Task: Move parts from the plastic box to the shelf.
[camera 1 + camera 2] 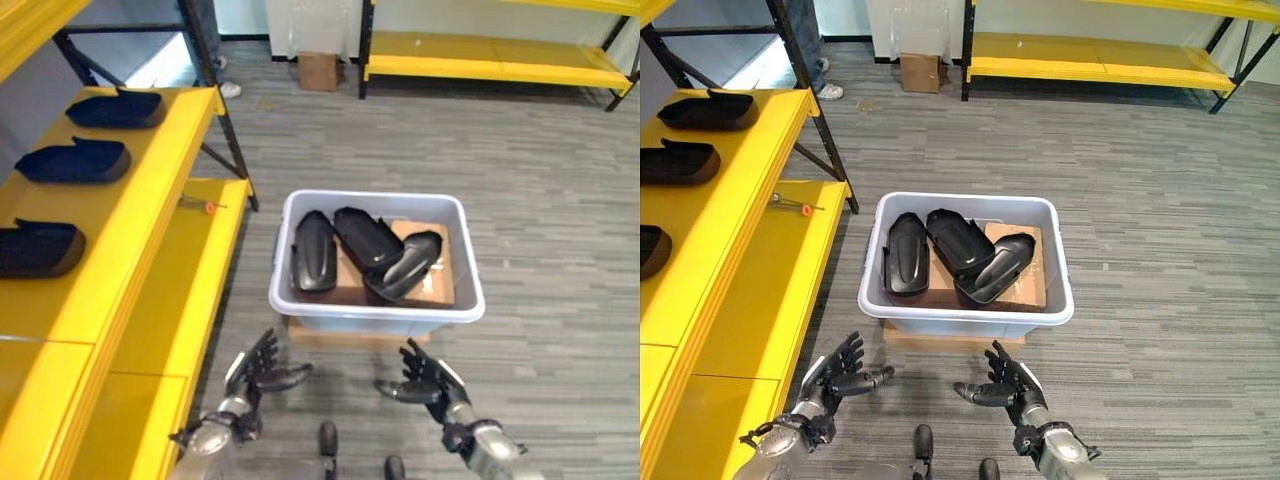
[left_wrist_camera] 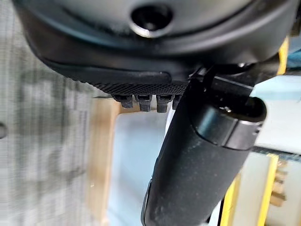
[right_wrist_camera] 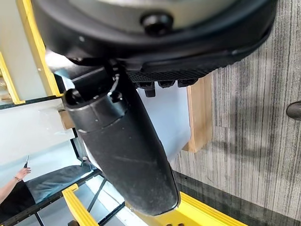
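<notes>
A: Item one, parts. How many?

B: Three black moulded parts [image 1: 365, 255] in the plastic box [image 1: 375, 312], lying on a sheet of cardboard [image 1: 432, 275] at its bottom. One lies alone at the left; the other two overlap at the middle and right. Three more black parts [image 1: 75, 160] sit in a row on the upper level of the yellow shelf [image 1: 150, 230] to the left.

A: The box itself?

B: One, pale grey, on the floor [image 1: 540, 200], resting on a flat wooden board [image 1: 350, 335] that shows beneath its near edge.

A: Hands?

B: Left hand [image 1: 255, 372] and right hand [image 1: 425, 380], both low and just short of the box's near wall, fingers spread apart, holding nothing.

A: Anything particular to a view?

B: The right wrist view catches a person's hand [image 3: 22, 173] at its edge. The eye views show a small orange-tipped tool [image 1: 792, 206] on the lower shelf level, a cardboard box [image 1: 318, 70] on the far floor, and a second yellow shelf [image 1: 500, 55] beyond.
</notes>
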You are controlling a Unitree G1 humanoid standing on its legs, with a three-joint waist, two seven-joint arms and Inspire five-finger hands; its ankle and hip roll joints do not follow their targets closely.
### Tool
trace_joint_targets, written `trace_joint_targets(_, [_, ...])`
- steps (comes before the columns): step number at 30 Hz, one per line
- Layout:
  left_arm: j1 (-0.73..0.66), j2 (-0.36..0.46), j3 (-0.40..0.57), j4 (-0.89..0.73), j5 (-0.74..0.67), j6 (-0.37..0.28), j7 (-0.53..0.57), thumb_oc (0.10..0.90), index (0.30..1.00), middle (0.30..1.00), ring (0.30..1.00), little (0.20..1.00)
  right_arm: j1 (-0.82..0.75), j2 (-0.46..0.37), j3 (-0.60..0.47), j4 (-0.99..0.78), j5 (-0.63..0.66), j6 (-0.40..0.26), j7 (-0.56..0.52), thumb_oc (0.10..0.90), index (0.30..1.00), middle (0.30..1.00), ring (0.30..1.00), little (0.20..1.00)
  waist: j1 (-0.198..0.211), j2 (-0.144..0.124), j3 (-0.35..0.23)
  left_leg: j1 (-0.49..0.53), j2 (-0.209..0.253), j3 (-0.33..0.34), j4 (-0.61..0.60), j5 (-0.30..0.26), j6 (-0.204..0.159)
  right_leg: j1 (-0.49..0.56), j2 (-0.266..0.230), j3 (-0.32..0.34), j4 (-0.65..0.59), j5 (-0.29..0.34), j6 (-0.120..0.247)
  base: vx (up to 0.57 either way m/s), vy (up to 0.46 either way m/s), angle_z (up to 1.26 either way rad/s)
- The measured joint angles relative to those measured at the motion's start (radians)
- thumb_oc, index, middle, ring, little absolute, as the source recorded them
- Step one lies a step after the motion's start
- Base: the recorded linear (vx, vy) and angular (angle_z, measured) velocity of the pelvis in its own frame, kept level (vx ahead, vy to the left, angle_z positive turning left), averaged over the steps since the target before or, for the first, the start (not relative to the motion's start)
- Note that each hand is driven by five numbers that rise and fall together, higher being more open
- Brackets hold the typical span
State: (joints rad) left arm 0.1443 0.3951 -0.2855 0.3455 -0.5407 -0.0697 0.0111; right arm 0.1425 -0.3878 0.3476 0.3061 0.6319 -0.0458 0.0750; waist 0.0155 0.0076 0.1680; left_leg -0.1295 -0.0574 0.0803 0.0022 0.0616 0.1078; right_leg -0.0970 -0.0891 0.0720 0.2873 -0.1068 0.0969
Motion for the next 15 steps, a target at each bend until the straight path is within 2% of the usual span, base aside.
trace_joint_targets(2, [0.006, 0.016, -0.014, -0.001, 0.001, -0.001, -0.001, 0.900, 1.000, 1.000, 1.000, 1.000, 0.012, -0.005, 0.018, 0.003, 0.000, 0.000, 0.006, 0.900, 1.000, 1.000, 1.000, 1.000, -0.011, -0.016, 0.003, 0.008, -0.012, 0.001, 0.012, -0.016, 0.019, -0.114, -0.002, 0.009, 0.242, -0.022, -0.010, 0.06, 0.079, 0.09])
trace_joint_targets(4, [0.009, 0.022, -0.021, -0.001, 0.007, -0.001, 0.001, 0.900, 1.000, 1.000, 1.000, 1.000, 0.019, -0.009, 0.031, 0.002, 0.001, 0.002, 0.006, 0.900, 1.000, 1.000, 1.000, 1.000, -0.010, -0.019, 0.011, 0.012, -0.028, 0.012, 0.025, -0.030, 0.038, -0.208, -0.021, -0.027, 0.308, -0.040, -0.015, 0.15, 0.035, -0.25])
trace_joint_targets(5, [0.004, 0.019, -0.016, 0.008, 0.006, -0.001, 0.003, 0.900, 1.000, 1.000, 1.000, 1.000, 0.013, -0.011, 0.039, -0.002, 0.001, 0.002, 0.009, 0.900, 1.000, 1.000, 1.000, 1.000, -0.012, -0.016, 0.023, 0.011, -0.029, 0.016, 0.032, -0.032, 0.041, -0.264, -0.012, -0.054, 0.326, -0.065, -0.022, 0.18, -0.061, -0.36])
trace_joint_targets(7, [-0.015, 0.014, -0.015, 0.028, 0.006, 0.001, -0.002, 0.900, 1.000, 1.000, 1.000, 1.000, 0.004, -0.015, 0.044, -0.026, 0.002, 0.003, 0.008, 0.900, 1.000, 1.000, 1.000, 1.000, -0.031, -0.001, 0.049, 0.001, -0.033, 0.019, 0.046, -0.044, 0.027, -0.344, 0.031, -0.062, 0.164, -0.045, -0.017, 0.27, -0.106, -0.01])
trace_joint_targets(8, [-0.026, 0.012, -0.015, 0.047, 0.006, 0.002, -0.002, 0.900, 1.000, 1.000, 1.000, 1.000, 0.008, -0.012, 0.044, -0.027, 0.001, 0.004, 0.006, 0.900, 1.000, 1.000, 1.000, 1.000, -0.051, -0.006, 0.055, 0.005, -0.052, 0.022, 0.043, -0.050, 0.020, -0.355, 0.025, -0.088, -0.050, 0.014, -0.008, 0.39, -0.221, 0.40])
trace_joint_targets(9, [-0.013, -0.010, -0.005, 0.044, 0.006, 0.001, -0.002, 0.900, 1.000, 1.000, 1.000, 1.000, 0.011, -0.013, 0.041, -0.023, 0.000, 0.009, 0.005, 0.900, 1.000, 1.000, 1.000, 1.000, -0.054, -0.011, 0.059, 0.020, -0.068, 0.021, 0.044, -0.054, 0.025, -0.348, 0.006, -0.106, -0.155, 0.072, -0.024, 0.38, -0.250, 0.56])
trace_joint_targets(11, [0.021, -0.039, 0.021, 0.031, 0.006, -0.001, 0.000, 0.900, 1.000, 1.000, 1.000, 1.000, 0.026, -0.013, 0.039, -0.018, 0.001, 0.012, 0.006, 0.900, 1.000, 1.000, 1.000, 1.000, -0.040, -0.004, 0.053, 0.055, -0.061, 0.008, 0.056, -0.083, 0.018, -0.333, 0.021, -0.084, -0.017, 0.088, -0.066, 0.25, -0.224, 0.28])
trace_joint_targets(12, [0.043, -0.041, 0.016, 0.013, 0.005, -0.001, -0.001, 0.900, 1.000, 1.000, 1.000, 1.000, 0.027, -0.013, 0.037, -0.019, 0.001, 0.011, 0.007, 0.900, 1.000, 1.000, 1.000, 1.000, -0.040, 0.001, 0.048, 0.061, -0.054, -0.011, 0.062, -0.093, 0.012, -0.302, 0.031, -0.080, 0.003, 0.092, -0.071, 0.17, -0.172, 0.29])
trace_joint_targets(14, [0.063, -0.037, 0.011, -0.003, 0.005, 0.000, -0.003, 0.900, 1.000, 1.000, 1.000, 1.000, 0.014, -0.014, 0.031, -0.021, 0.001, 0.011, 0.008, 0.900, 1.000, 1.000, 1.000, 1.000, -0.036, -0.002, 0.036, 0.059, -0.039, -0.033, 0.059, -0.100, -0.007, -0.233, 0.039, -0.093, -0.027, 0.097, -0.077, 0.22, -0.207, 0.30])
trace_joint_targets(15, [0.070, -0.026, 0.011, 0.002, 0.005, 0.005, -0.001, 0.900, 1.000, 1.000, 1.000, 1.000, 0.005, -0.015, 0.030, -0.023, 0.001, 0.011, 0.008, 0.900, 1.000, 1.000, 1.000, 1.000, -0.033, -0.013, 0.029, 0.063, -0.029, -0.040, 0.063, -0.107, -0.032, -0.165, 0.037, -0.119, -0.120, 0.162, -0.092, 0.17, -0.166, 0.05])
